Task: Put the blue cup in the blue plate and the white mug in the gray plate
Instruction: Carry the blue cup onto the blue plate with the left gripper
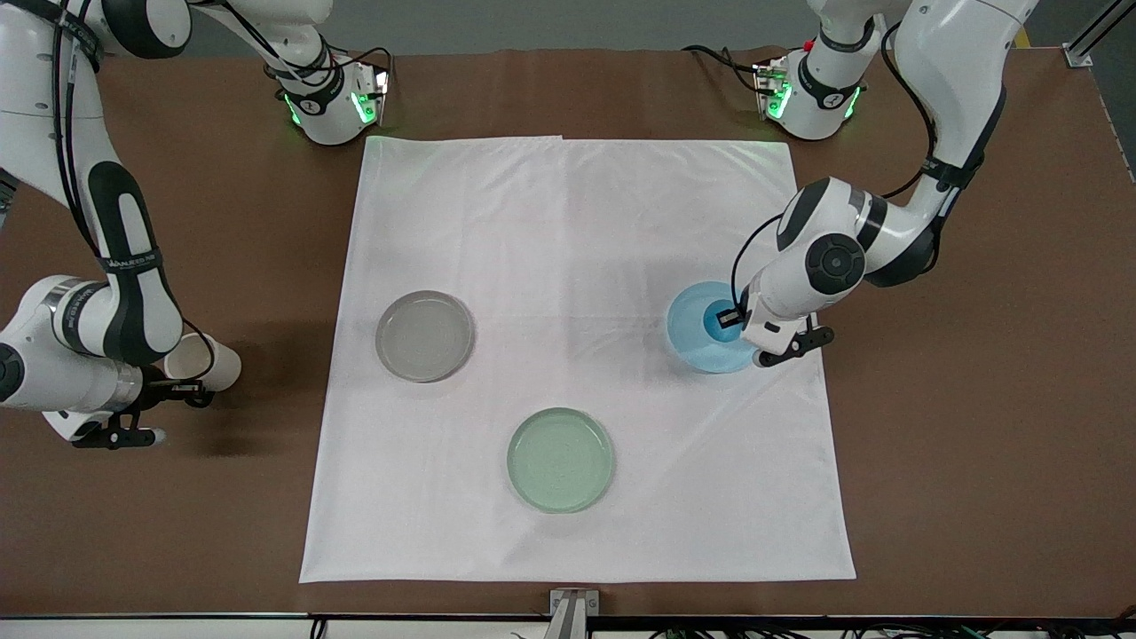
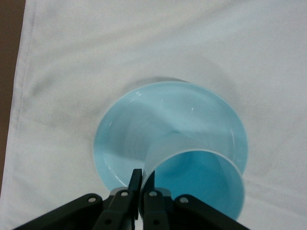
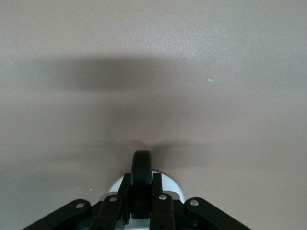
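Left gripper (image 2: 142,184) pinches blue cup (image 2: 201,179) rim over blue plate (image 2: 139,129). Right gripper (image 3: 141,191) clamps white mug (image 1: 202,362) handle, over bare table beside gray plate (image 1: 425,335).

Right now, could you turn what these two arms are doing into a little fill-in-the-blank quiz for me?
1. The left gripper pinches the rim of the blue ____ over the blue plate.
2. The right gripper grips the white mug by its black ____.
3. The gray plate holds ____.
4. The plate nearest the front camera is pale ____.

Missing words: cup; handle; nothing; green
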